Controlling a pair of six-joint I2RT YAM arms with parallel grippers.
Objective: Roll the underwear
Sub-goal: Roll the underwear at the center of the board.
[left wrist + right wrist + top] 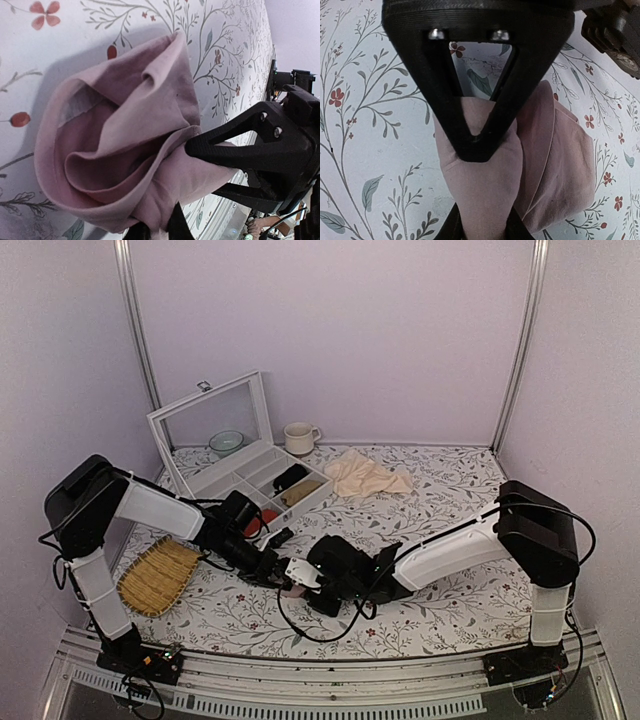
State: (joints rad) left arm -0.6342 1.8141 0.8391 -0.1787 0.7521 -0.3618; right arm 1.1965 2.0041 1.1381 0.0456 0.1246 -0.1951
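Observation:
The underwear (125, 125) is a bunched roll of dusty-pink fabric on the flowered table near the front centre, mostly hidden between the two grippers in the top view (294, 589). My left gripper (157, 230) is shut on the roll's near edge, and only its dark fingertips show. From the right, my right gripper (481, 190) is closing on one end of the roll (485, 200) between its upper and lower fingers. In the left wrist view its black triangular fingers (235, 145) press into the fabric. The waistband is not visible. In the top view the left gripper (275, 570) and right gripper (315, 580) meet tip to tip.
A woven bamboo tray (158, 575) lies at the front left. Behind the arms stands a white compartment box (250, 475) with its lid raised, with a small red bundle (262, 523) at its near corner. A beige cloth (365, 477), a mug (298, 437) and a green bowl (226, 442) are at the back.

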